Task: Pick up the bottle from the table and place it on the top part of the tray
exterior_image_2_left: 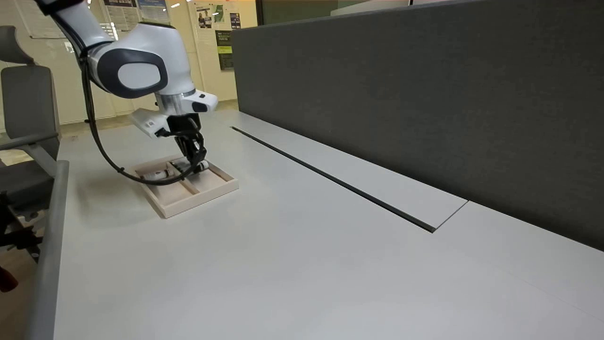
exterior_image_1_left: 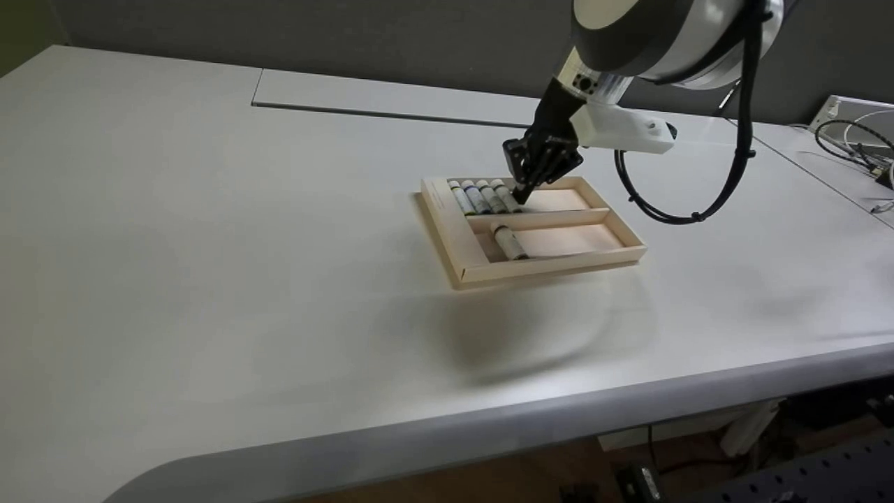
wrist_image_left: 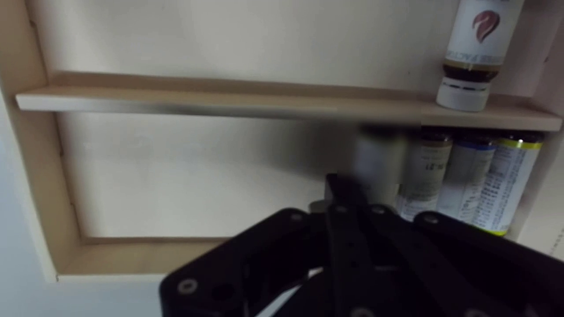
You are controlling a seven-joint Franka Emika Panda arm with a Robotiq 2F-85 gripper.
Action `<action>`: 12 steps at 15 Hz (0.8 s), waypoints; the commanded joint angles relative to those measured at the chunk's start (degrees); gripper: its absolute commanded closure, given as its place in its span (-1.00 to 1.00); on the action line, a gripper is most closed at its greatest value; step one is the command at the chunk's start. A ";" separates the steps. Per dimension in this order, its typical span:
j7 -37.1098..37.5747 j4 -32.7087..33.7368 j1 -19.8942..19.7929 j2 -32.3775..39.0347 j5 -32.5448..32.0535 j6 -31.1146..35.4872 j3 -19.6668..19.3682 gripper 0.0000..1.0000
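Note:
The light-wood tray [exterior_image_1_left: 559, 265] lies on the white table; a divider [wrist_image_left: 198, 101] makes two long compartments. Several small grey-white bottles lie side by side at one end of the upper compartment. The bottle [exterior_image_1_left: 506, 196] nearest my gripper ends the row; it is blurred in the wrist view [wrist_image_left: 380, 160]. A similar bottle [exterior_image_1_left: 509, 242] lies alone in the lower compartment, its capped end at the divider. No bottle shows on the bare table. My gripper [exterior_image_1_left: 520, 196] is low in the upper compartment beside the row. Its fingers [wrist_image_left: 343, 182] are together, with nothing seen between them.
A dark partition [exterior_image_2_left: 401, 94] stands along the table's back edge, with a slot [exterior_image_2_left: 330, 177] in front of it. The arm's cable [exterior_image_2_left: 89, 123] hangs in a loop before the tray in an exterior view. Loose cables [exterior_image_1_left: 855, 143] lie at the table's far corner.

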 commanded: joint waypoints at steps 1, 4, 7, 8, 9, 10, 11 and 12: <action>-0.01 -0.65 -0.95 -1.33 0.05 0.15 0.64 1.00; 0.93 -2.61 -0.24 -5.41 -0.77 0.86 -1.00 1.00; -0.15 -3.91 -1.12 -10.63 -0.78 -1.76 -0.61 1.00; -0.62 -3.90 -1.52 -12.48 -0.65 -4.32 -0.31 0.48; -1.62 -3.76 -2.51 -13.95 0.36 -6.22 0.69 0.47; -2.51 -3.33 -3.04 -15.59 1.05 -9.15 1.11 0.38; -2.83 -2.93 -3.12 -17.14 1.33 -11.87 1.01 0.22; -3.15 -2.53 -3.11 -18.54 1.45 -14.40 0.78 0.09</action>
